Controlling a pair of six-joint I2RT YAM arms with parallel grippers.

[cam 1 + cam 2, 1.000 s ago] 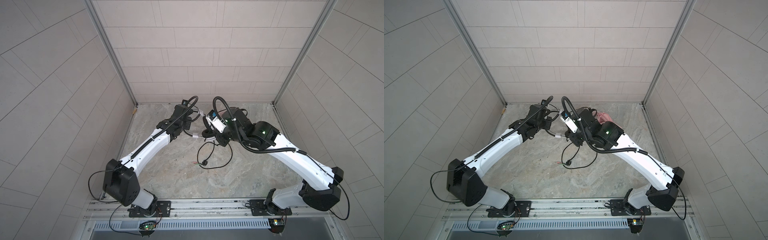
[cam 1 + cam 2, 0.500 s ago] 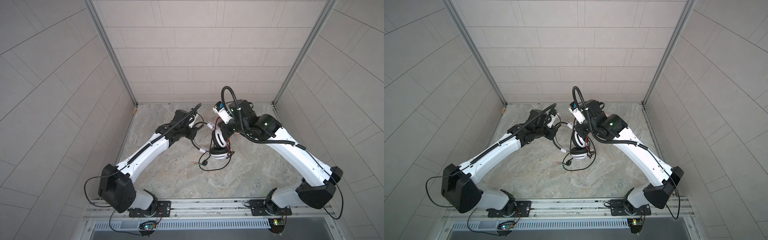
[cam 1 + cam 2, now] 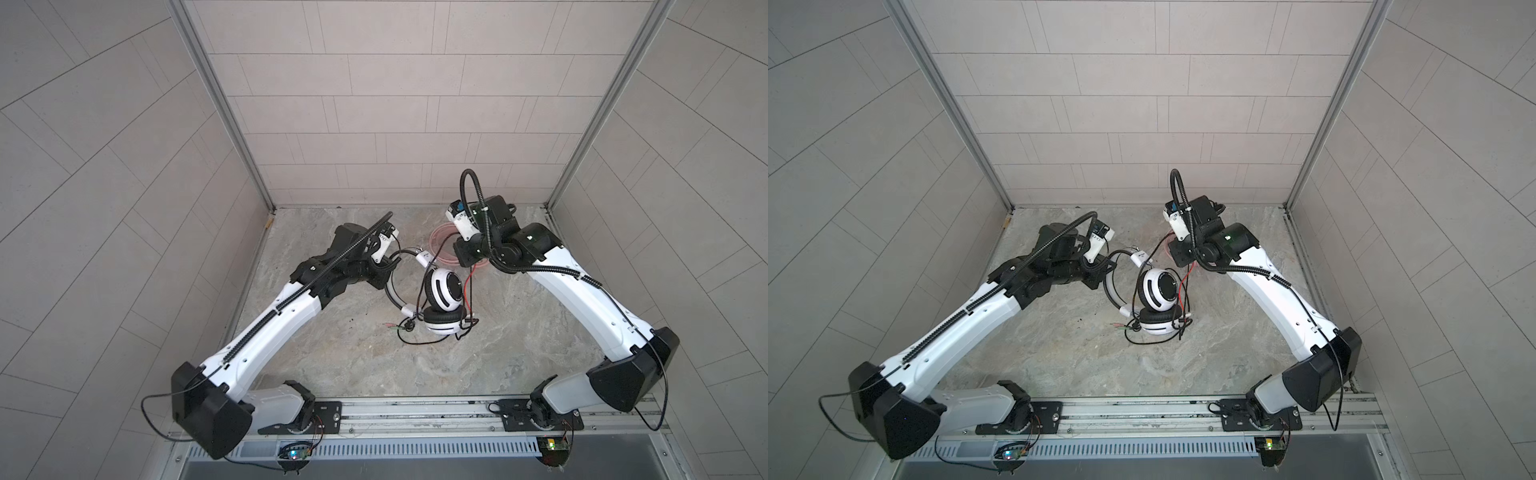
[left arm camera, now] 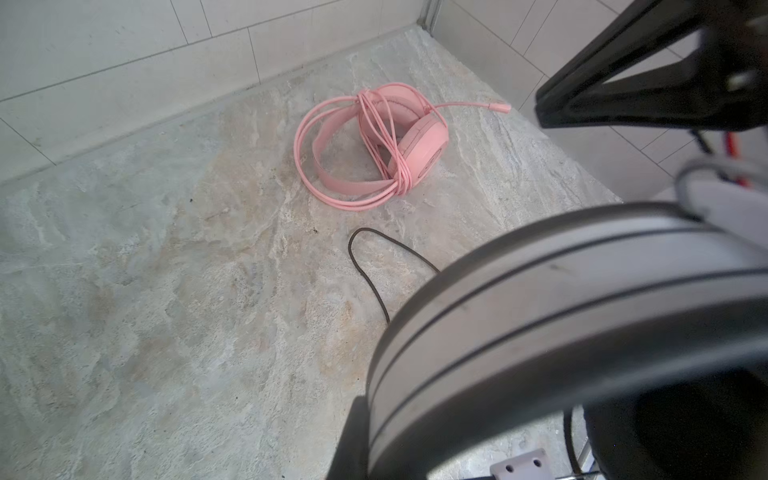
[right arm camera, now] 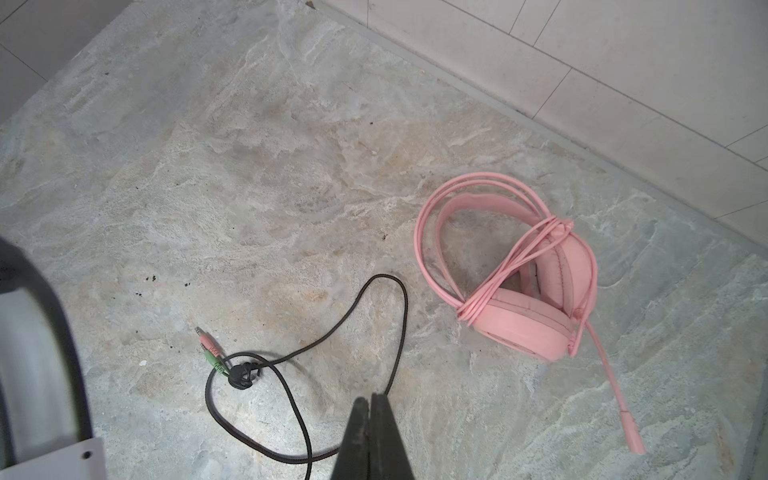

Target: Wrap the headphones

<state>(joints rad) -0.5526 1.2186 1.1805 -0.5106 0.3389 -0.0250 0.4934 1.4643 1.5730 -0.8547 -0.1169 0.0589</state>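
The left claw (image 3: 385,269) pinches the white-and-black headphones (image 3: 445,289) by the headband (image 3: 387,289). The right claw (image 5: 370,401), pressed together, nips their black cable (image 5: 406,305). Wrapped pink headphones (image 5: 536,328) lie far right.

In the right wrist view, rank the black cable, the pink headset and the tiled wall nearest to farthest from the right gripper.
1. black cable, at the shut jaws of the right gripper.
2. pink headset, on the floor beyond.
3. tiled wall, behind the headset.
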